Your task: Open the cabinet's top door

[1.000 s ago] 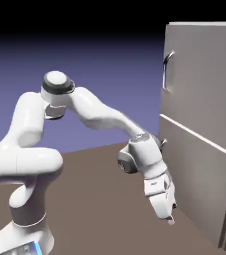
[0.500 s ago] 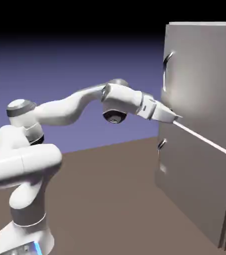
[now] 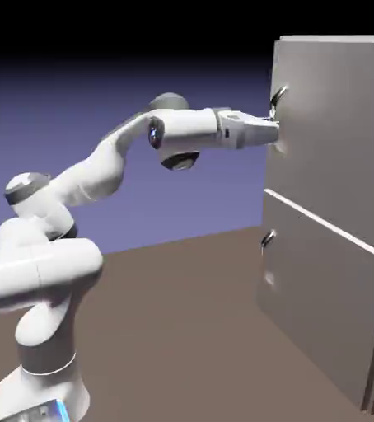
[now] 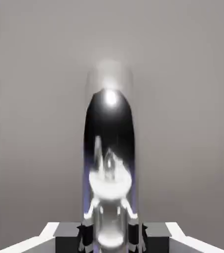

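Cabinet [image 3: 338,206] in plain grey fills the right side of the exterior view, a tall box with two flat front panels split by a pale seam. The top door [image 3: 338,124] is the upper panel, smooth and unmarked, lying flush and closed. Near its left edge sits a small curved silver handle [image 3: 278,97], shiny enough to reflect its surroundings. In the hand view this handle [image 4: 109,163] appears as an upright mirrored bar against the grey door [image 4: 193,99], with a bright glint near its top.

The lower panel [image 3: 322,313] carries its own small handle [image 3: 267,239], untouched and well below the arm.

The gripper [image 3: 273,132] reaches level to the top door's left edge, just below the curve of the handle. In the hand view its fingertips [image 4: 87,232] are pressed in on either side of the bar's lower end, pinching the handle.

The white arm [image 3: 100,173] rises from the lower left above the brown table [image 3: 182,330].
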You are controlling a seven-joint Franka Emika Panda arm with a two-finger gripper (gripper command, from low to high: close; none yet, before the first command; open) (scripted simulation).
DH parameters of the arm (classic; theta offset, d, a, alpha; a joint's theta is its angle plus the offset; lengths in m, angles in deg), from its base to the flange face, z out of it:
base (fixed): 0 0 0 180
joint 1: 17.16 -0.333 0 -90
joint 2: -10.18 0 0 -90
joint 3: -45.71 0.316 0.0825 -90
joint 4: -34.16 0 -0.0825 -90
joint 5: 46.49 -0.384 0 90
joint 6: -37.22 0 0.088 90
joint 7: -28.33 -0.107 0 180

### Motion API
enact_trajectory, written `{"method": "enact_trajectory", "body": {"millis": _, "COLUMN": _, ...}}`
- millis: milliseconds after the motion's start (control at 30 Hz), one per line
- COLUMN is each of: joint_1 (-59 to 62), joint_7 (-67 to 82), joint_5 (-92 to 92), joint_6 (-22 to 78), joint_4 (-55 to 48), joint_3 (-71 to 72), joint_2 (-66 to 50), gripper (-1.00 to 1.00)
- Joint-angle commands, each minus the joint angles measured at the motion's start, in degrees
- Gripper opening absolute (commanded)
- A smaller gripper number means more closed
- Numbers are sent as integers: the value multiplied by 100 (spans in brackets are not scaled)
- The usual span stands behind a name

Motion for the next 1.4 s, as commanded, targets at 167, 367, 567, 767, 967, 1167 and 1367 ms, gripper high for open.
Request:
{"method": "enact_trajectory", "body": {"millis": 167, "joint_1": -599, "joint_7": 829, "joint_5": 26, "joint_6": 1445, "joint_4": 1196, "joint_3": -636, "joint_2": 139, "gripper": -100}}
{"method": "enact_trajectory", "body": {"millis": 367, "joint_1": -784, "joint_7": 1521, "joint_5": 518, "joint_6": 2940, "joint_4": 2035, "joint_3": -1532, "joint_2": 439, "gripper": -100}}
{"method": "enact_trajectory", "body": {"millis": 567, "joint_1": -546, "joint_7": 2179, "joint_5": 1345, "joint_6": 4435, "joint_4": 2457, "joint_3": -2554, "joint_2": 971, "gripper": -100}}
{"method": "enact_trajectory", "body": {"millis": 767, "joint_1": -20, "joint_7": 2952, "joint_5": 2433, "joint_6": 5931, "joint_4": 2464, "joint_3": -3514, "joint_2": 1878, "gripper": -100}}
{"method": "enact_trajectory", "body": {"millis": 967, "joint_1": 544, "joint_7": 3870, "joint_5": 3651, "joint_6": 7215, "joint_4": 2063, "joint_3": -4166, "joint_2": 3117, "gripper": -100}}
{"method": "enact_trajectory", "body": {"millis": 1167, "joint_1": 917, "joint_7": 4753, "joint_5": 4763, "joint_6": 8057, "joint_4": 1422, "joint_3": -4468, "joint_2": 4363, "gripper": -100}}
{"method": "enact_trajectory", "body": {"millis": 1367, "joint_1": 1107, "joint_7": 5554, "joint_5": 5803, "joint_6": 8611, "joint_4": 602, "joint_3": -4602, "joint_2": 5609, "gripper": -100}}
